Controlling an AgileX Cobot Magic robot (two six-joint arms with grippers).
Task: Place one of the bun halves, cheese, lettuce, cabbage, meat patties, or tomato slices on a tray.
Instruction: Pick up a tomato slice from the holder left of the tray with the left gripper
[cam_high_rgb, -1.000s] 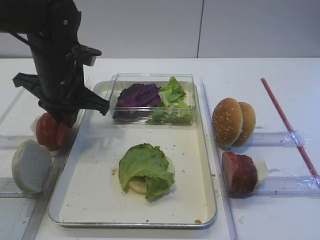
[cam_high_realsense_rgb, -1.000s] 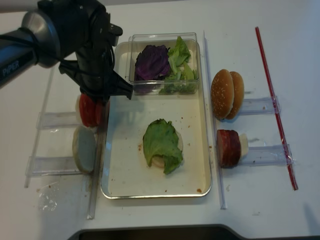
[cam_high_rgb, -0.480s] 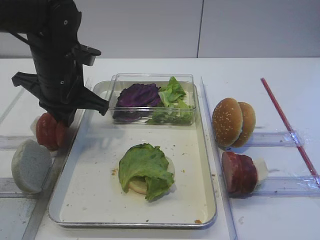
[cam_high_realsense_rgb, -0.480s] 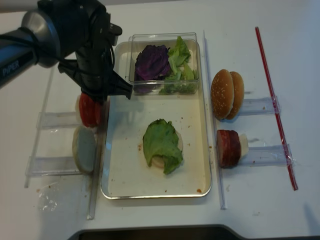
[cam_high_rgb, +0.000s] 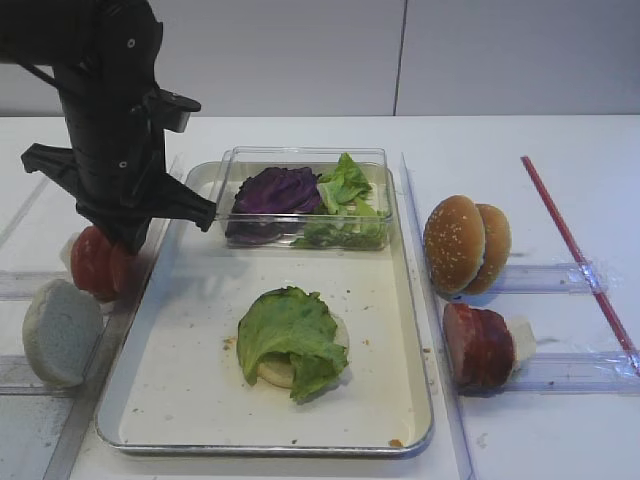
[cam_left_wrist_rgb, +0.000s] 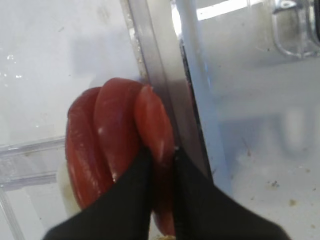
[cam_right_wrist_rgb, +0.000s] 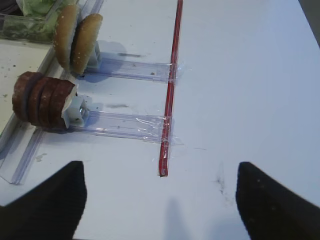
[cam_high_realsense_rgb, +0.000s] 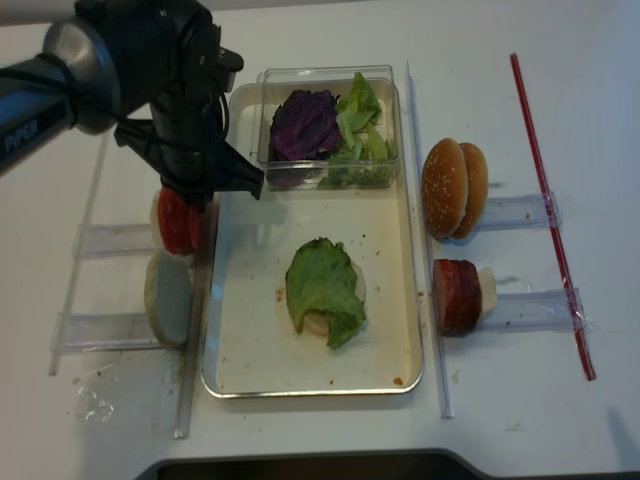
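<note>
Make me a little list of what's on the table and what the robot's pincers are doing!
tray: silver tray holding a bun half covered by a lettuce leaf
clear box: cabbage and more lettuce inside, at the tray's far end
left pincer: pinching the tomato slice nearest the tray, tomato slices
right pincer: open, holding nothing
right of tray: sesame buns, meat patties
left of tray: white bun half

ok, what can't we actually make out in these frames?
- Left gripper fingertips: hidden in both high views by the arm's own body; only the left wrist view shows them pinching a tomato slice.
- Bun half on the tray: mostly covered by lettuce.
- Right gripper: fingers cut off by the bottom edge.
</note>
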